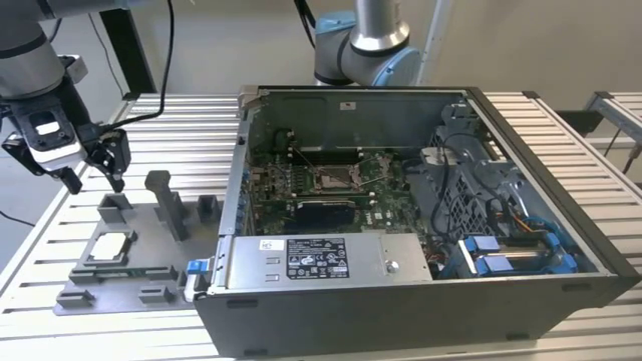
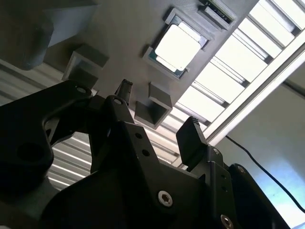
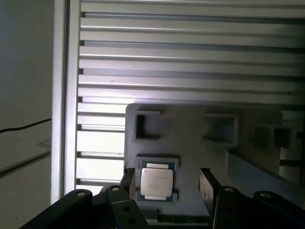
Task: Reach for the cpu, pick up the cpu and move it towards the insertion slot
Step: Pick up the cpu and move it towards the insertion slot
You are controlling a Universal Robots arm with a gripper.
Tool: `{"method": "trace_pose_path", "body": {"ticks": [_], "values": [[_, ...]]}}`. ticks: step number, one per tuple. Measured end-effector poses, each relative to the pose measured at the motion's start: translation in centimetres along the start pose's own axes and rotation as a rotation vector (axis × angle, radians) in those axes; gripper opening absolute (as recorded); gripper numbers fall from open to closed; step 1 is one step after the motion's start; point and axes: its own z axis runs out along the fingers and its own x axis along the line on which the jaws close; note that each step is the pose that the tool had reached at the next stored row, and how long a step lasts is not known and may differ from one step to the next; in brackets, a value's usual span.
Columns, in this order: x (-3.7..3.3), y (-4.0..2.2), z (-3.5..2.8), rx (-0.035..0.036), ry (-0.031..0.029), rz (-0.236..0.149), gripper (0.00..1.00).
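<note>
The cpu [image 1: 108,247] lies flat, pale silver face up, in a recess of the grey fixture plate [image 1: 150,263] at the exterior view's left. My gripper [image 1: 95,180] hangs open above the plate's far end, well above the chip, holding nothing. In the first wrist view the cpu [image 3: 156,180] sits between and beyond the two dark fingertips of the gripper [image 3: 167,183]. The second wrist view has the cpu [image 2: 177,46] past the gripper [image 2: 157,112]. The insertion slot [image 1: 336,177] is a metal-framed socket on the green board inside the open computer case.
Upright grey blocks [image 1: 165,203] stand on the fixture plate close below the gripper. The case wall [image 1: 240,173] rises between plate and socket. A second arm [image 1: 361,45] stands behind the case. A power supply [image 1: 321,259] and blue drive clips [image 1: 507,252] fill the case's near side.
</note>
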Motion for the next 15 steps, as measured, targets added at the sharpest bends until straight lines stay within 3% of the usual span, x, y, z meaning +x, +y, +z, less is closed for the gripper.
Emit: {"method": "trace_pose_path", "body": {"ticks": [15], "values": [[0.0, -0.05, 1.26, 0.0, -0.0001, 0.0, 1.0]]}}
